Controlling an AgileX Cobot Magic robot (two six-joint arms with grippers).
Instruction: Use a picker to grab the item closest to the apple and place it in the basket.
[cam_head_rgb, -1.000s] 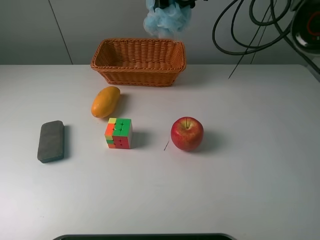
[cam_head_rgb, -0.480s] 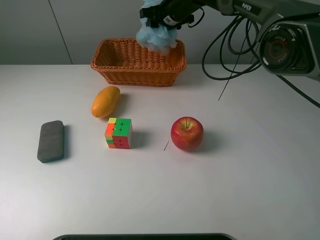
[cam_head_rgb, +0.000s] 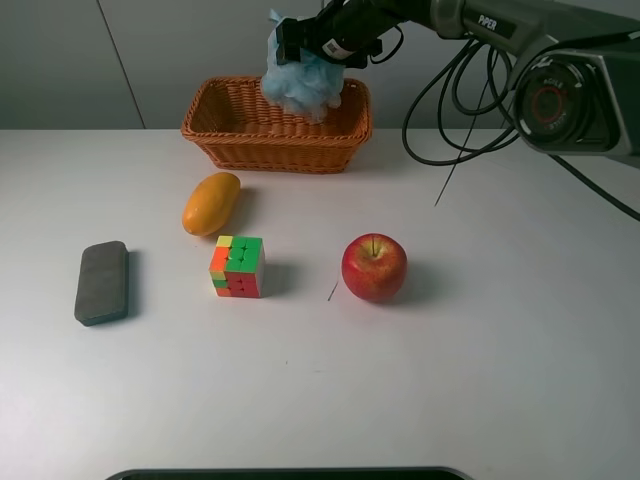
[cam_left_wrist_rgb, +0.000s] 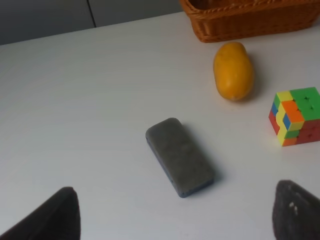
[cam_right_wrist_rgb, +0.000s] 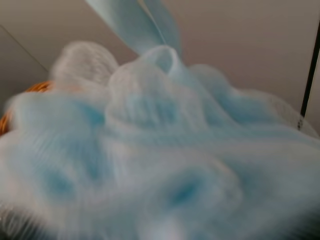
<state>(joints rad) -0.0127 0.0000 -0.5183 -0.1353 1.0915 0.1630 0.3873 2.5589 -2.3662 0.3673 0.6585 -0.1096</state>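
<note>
A red apple (cam_head_rgb: 374, 267) sits right of the table's middle. A wicker basket (cam_head_rgb: 275, 140) stands at the back. My right gripper (cam_head_rgb: 325, 35) is shut on a light blue mesh bath pouf (cam_head_rgb: 300, 82) and holds it just above the basket's right half. The pouf (cam_right_wrist_rgb: 160, 150) fills the right wrist view and hides the fingers; a sliver of basket (cam_right_wrist_rgb: 30, 92) shows behind it. My left gripper (cam_left_wrist_rgb: 175, 220) is open and empty above the table's left side, with only its dark fingertips (cam_left_wrist_rgb: 50, 215) in view.
A yellow mango (cam_head_rgb: 211, 203), a multicoloured puzzle cube (cam_head_rgb: 237, 266) and a grey eraser block (cam_head_rgb: 102, 281) lie on the left half of the white table. Black cables (cam_head_rgb: 450, 90) hang at the back right. A thin dark sliver (cam_head_rgb: 333, 291) lies beside the apple.
My right gripper has come down and to the left with the blue pouf, from above the basket's back rim to low over its inside. Nothing on the table moved.
</note>
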